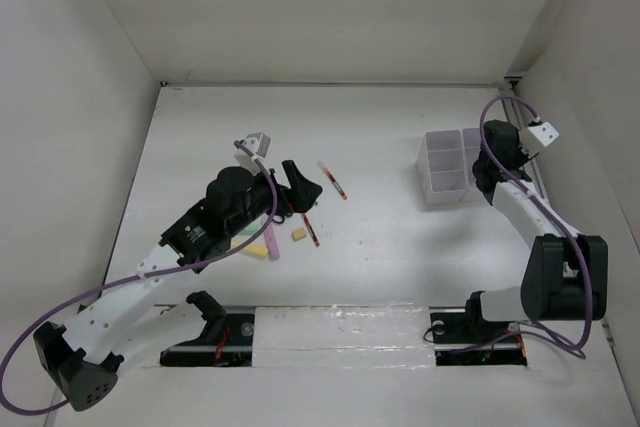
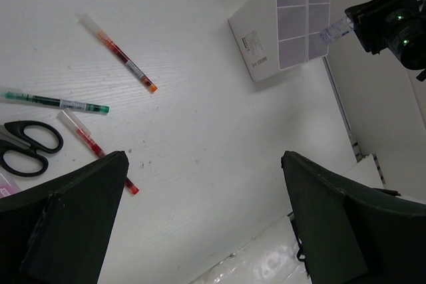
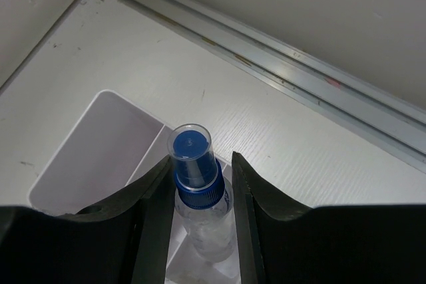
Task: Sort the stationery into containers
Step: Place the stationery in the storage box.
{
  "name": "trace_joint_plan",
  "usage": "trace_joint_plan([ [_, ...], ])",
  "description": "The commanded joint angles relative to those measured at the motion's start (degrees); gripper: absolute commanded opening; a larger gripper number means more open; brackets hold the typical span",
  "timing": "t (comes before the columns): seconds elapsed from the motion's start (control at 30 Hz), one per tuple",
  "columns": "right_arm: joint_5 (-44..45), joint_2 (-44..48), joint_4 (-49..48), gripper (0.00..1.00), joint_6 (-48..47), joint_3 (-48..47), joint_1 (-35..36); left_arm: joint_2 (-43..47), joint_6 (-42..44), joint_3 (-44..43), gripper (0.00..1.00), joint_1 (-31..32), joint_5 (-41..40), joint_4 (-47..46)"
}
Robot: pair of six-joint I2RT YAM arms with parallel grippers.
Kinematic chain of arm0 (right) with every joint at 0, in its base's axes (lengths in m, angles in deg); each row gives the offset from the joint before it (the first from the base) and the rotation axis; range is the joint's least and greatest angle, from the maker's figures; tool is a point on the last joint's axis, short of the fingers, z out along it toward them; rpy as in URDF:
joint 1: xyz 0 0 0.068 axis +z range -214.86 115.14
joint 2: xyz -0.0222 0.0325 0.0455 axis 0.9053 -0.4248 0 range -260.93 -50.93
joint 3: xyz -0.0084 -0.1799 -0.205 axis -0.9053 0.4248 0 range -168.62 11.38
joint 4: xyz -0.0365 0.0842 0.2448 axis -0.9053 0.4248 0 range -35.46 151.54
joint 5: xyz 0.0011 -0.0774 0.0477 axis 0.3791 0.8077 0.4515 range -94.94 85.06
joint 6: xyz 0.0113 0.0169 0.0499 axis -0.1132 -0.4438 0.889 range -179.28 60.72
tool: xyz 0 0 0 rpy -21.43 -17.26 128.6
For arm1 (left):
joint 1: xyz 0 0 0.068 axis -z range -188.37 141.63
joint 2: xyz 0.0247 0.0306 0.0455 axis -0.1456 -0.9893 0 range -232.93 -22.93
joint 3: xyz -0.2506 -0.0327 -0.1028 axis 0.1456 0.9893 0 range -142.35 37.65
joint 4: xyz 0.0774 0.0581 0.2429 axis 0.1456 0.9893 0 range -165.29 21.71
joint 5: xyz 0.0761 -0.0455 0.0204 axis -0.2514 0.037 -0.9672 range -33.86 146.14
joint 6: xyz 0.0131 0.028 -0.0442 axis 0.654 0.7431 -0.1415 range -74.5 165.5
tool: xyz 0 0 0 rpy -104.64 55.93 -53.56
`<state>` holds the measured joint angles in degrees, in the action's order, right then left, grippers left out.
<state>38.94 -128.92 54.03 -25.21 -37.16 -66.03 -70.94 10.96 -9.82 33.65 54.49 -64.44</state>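
1. The right hand [image 3: 200, 167] pinches a blue-capped clear tube [image 3: 191, 147] between its fingers, just over the white divided box [image 3: 93, 157] at the right side of the table [image 1: 380, 237].
2. The left hand [image 2: 203, 214] is spread wide and holds nothing.
3. Under the left hand lie black scissors [image 2: 26, 145], a green pen [image 2: 56, 102], a red pen [image 2: 120, 52] and a second red pen [image 2: 93, 143], well apart from the box.

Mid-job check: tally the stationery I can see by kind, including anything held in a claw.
Thin red pens: 2
Thin green pen: 1
Black-handled scissors: 1
Yellow marker stick: 1
Green marker stick: 1
Pink marker stick: 1
Tan eraser: 1
Blue-capped clear plastic bottle, in right claw: 1
Total: 9; the left arm may hide more.
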Motion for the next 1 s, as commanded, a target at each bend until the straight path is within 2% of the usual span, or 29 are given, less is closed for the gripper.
trace_joint_plan([
  [0.0,0.86,-0.31,-4.14,0.0,0.3,-0.42,-0.59,1.16,1.32,0.44,1.0,0.17,0.95,-2.77],
  [0.17,1.38,-0.31,-4.14,0.0,2.14,1.25,-0.59,1.16,1.32,0.44,1.0,0.17,0.95,-2.77],
  [0.37,1.39,-0.84,-2.12,0.08,4.16,1.78,-0.59,1.16,1.32,0.44,1.0,0.17,1.56,-3.29],
  [0.67,3.06,-0.31,-2.12,0.48,4.7,2.83,2.22,0.64,1.32,-0.09,1.0,0.17,0.51,-2.15],
  [0.77,3.58,-0.31,-1.51,0.57,4.7,2.83,3.36,0.11,1.32,-0.09,1.0,0.17,-0.01,-2.15],
  [0.83,4.9,-0.31,-1.51,0.58,5.48,2.83,3.89,0.11,1.32,-0.09,1.0,0.17,-0.02,-1.62],
  [0.87,5.51,0.3,-0.81,0.63,5.49,2.83,3.89,0.11,1.32,-0.09,1.0,0.17,-0.02,-1.62],
  [0.97,6.74,1.52,-0.8,0.66,6.19,3.36,6.08,0.11,1.32,-0.09,1.0,0.17,-0.63,-1.62],
])
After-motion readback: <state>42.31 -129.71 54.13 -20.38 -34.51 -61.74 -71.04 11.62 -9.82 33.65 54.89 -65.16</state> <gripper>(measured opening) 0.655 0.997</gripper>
